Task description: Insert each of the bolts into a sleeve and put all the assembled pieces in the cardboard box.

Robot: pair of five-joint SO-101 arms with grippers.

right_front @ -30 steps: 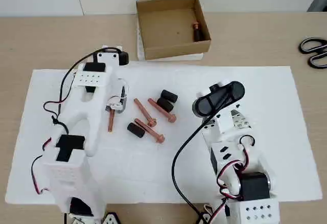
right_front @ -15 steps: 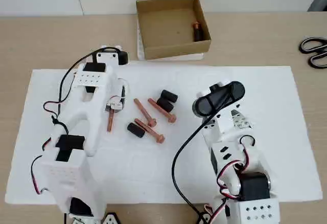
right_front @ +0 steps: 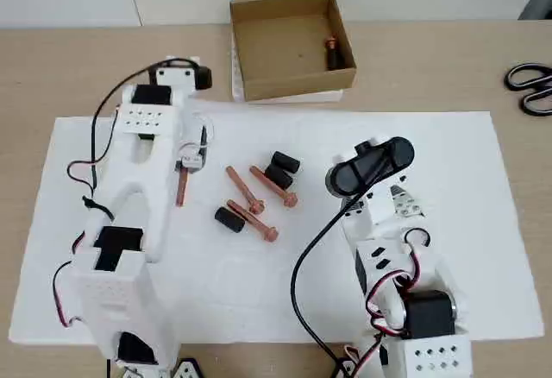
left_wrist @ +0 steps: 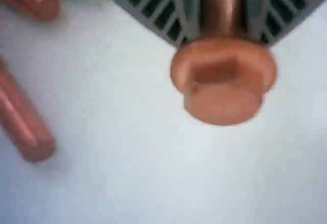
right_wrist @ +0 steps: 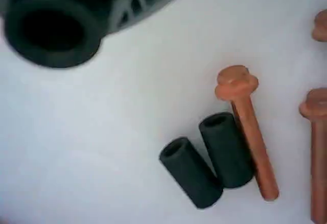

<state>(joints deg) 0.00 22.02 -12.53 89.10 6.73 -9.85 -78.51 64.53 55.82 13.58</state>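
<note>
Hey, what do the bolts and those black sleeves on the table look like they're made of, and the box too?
The bolts are copper-coloured with a dull sheen and no sharp glint, so possibly plastic or coated metal. The sleeves are matte black tubes with soft edges, likely rubber or plastic. The box is plain brown cardboard with folded walls.

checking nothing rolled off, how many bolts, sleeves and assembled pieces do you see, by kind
bolt: 4, one in the left tool
sleeve: 4, one in the right tool
assembled piece: 1, in the box
total: 9
</note>
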